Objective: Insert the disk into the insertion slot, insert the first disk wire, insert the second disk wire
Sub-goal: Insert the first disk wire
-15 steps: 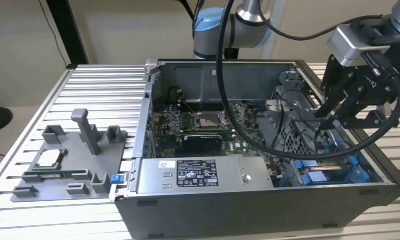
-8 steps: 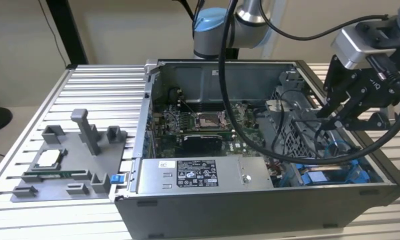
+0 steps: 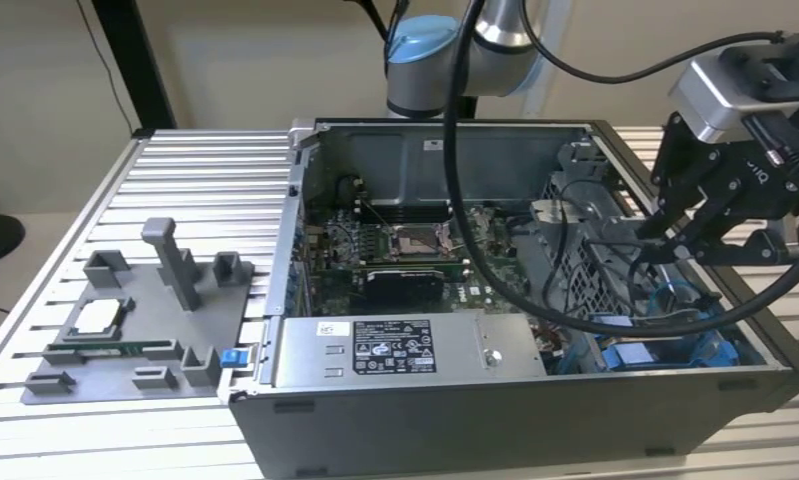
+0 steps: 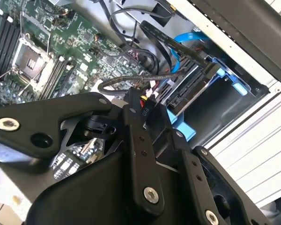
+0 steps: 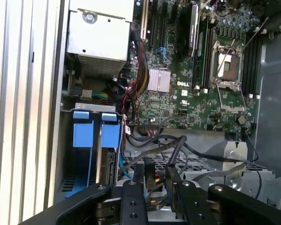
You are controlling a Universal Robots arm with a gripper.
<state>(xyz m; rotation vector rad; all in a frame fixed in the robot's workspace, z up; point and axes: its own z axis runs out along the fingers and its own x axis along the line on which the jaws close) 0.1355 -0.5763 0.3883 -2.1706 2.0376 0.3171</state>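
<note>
Room: beige wall (image 3: 239, 60) behind your rig.
Table (image 3: 52, 240): ribbed aluminium, carrying the open computer case (image 3: 506, 420).
Insertion slot (image 3: 646, 355): case corner, exterior view's right; the disk (image 4: 192, 89) sits inside.
Gripper (image 3: 653, 238): just above it, fingers (image 5: 138, 183) pinched nearly closed on a disk wire (image 4: 144, 97).

Most of the disk (image 4: 193, 91) behind black cables (image 4: 173, 44) and the gripper (image 4: 150, 105) in the second wrist view.

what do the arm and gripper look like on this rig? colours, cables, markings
The arm is a silver-grey tube with a light-blue joint cap. The gripper is matte black: bar linkages with silver screw heads, small white print. A grey camera block sits at the wrist; thick black cables loop from arm to wrist.
</note>
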